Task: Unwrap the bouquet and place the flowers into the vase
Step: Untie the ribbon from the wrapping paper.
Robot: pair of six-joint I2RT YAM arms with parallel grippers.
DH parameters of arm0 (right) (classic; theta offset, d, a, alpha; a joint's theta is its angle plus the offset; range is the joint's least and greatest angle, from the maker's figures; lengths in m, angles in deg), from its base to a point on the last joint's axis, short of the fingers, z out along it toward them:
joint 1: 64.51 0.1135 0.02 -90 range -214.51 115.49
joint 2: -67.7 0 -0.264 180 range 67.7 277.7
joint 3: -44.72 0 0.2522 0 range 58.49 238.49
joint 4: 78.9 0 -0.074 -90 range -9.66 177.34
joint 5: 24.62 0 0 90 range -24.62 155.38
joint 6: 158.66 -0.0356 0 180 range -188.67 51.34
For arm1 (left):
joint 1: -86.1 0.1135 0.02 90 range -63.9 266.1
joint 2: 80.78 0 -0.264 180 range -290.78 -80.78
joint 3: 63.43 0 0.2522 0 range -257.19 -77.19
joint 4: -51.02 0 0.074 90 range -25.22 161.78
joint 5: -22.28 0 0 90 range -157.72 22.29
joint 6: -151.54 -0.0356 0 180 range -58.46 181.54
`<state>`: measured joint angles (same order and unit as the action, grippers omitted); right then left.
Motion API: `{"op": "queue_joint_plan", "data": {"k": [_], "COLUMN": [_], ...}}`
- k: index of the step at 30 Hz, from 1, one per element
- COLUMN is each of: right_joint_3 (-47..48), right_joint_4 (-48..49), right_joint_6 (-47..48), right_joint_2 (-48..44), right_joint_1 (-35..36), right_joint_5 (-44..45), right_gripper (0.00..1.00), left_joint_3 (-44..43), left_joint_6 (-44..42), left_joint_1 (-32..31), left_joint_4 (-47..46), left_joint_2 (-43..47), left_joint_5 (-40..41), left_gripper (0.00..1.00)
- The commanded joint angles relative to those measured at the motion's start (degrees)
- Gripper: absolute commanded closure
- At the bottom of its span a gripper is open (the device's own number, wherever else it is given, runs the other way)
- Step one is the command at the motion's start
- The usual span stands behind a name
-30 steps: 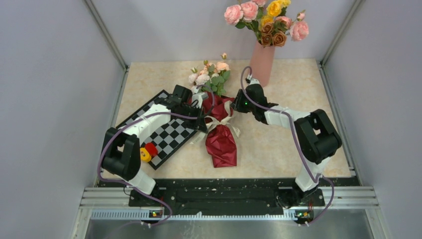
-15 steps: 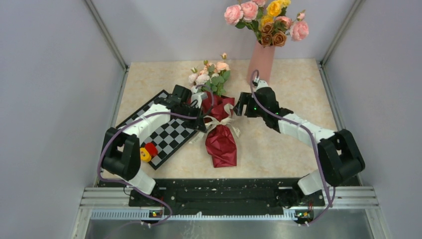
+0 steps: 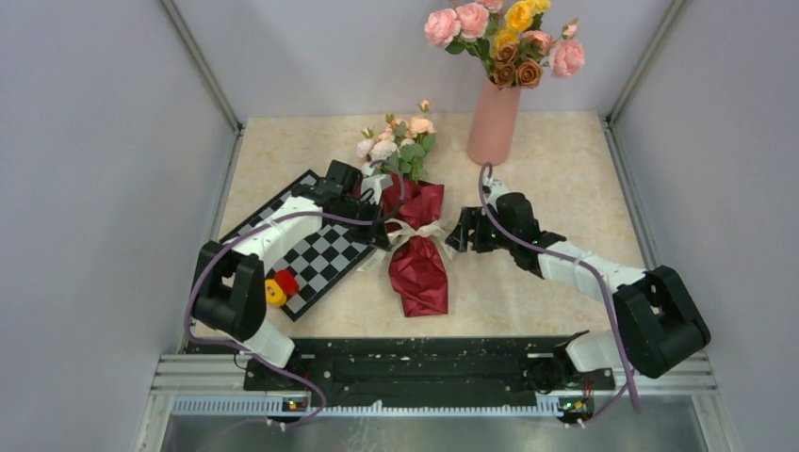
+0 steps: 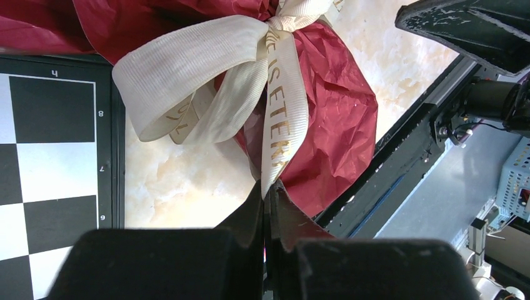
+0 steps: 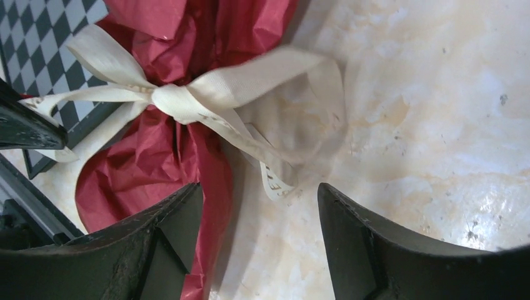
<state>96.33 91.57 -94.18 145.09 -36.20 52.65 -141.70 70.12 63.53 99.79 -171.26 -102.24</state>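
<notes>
Lying flat near the middle of the counter (image 3: 565,160): the bouquet (image 3: 417,254), blooms toward the far wall, wrapped foot toward the arm bases.

Flowers (image 3: 396,141): small pale pink, white and peach heads with green leaves. They stick out of the far end of the dark red crinkled paper (image 3: 419,278), stems hidden inside it.

Ribbon (image 3: 415,231): cream, tied in a bow around the waist of the wrap. One tail carries gold lettering, legible only in part in the left wrist view.

Left pincer (image 4: 269,195): fully closed, fingertips pinching the end of the lettered tail. The tail runs straight from the knot to the tips. The arm reaches in over the chessboard (image 3: 316,250), which lies just left of the bouquet.

Right pincer (image 5: 259,203): fingers spread wide, nothing held. It sits low over the counter just right of the bow. In the right wrist view a ribbon loop and a short tail lie on the counter ahead of the open fingers. I cannot tell whether the fingers touch either.

Vase (image 3: 493,127): salmon pink, upright at the far side of the counter, right of the blooms and apart from the bouquet. It holds larger roses (image 3: 499,42) in pink, yellow and brown.

Two small pieces (image 3: 280,285), one red and one yellow, sit at the near corner of the chessboard.
</notes>
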Motion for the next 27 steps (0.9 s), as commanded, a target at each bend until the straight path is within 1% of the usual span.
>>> {"op": "queue_joint_plan", "data": {"k": [1,8,15,18,20,22,27], "right_joint_3": [0.14,0.68,-2.50,-2.76,-2.46,-1.70,-0.73], "right_joint_4": [6.43,6.73,9.71,10.93,10.56,10.03,10.36], "right_joint_6": [0.80,1.16,-3.28,-6.47,-8.40,-8.33,-10.15], "right_joint_2": [0.38,3.80,4.71,6.20,6.90,7.24,9.86], "right_joint_1": [-0.21,0.98,2.21,2.68,3.61,5.49,7.99], "right_joint_5": [-2.12,-1.34,-0.68,-0.42,2.08,5.17,7.16], "right_gripper": [0.32,0.36,0.40,0.43,0.47,0.47,0.48], "left_joint_3": [-1.58,-1.74,-1.74,-1.67,-1.67,-1.59,-1.53], "left_joint_6": [-1.41,-1.45,-1.46,-1.39,-1.32,-1.29,-1.18], "left_joint_1": [0.31,0.35,0.34,0.39,0.34,0.37,0.33], "left_joint_4": [0.50,0.74,0.77,0.69,0.59,0.60,0.50], "left_joint_2": [1.58,0.57,0.64,0.82,0.89,0.92,1.05], "left_joint_5": [0.55,0.35,0.50,0.51,0.36,0.28,0.04], "left_gripper": [1.00,1.00,1.00,1.00,1.00,1.00,1.00]}}
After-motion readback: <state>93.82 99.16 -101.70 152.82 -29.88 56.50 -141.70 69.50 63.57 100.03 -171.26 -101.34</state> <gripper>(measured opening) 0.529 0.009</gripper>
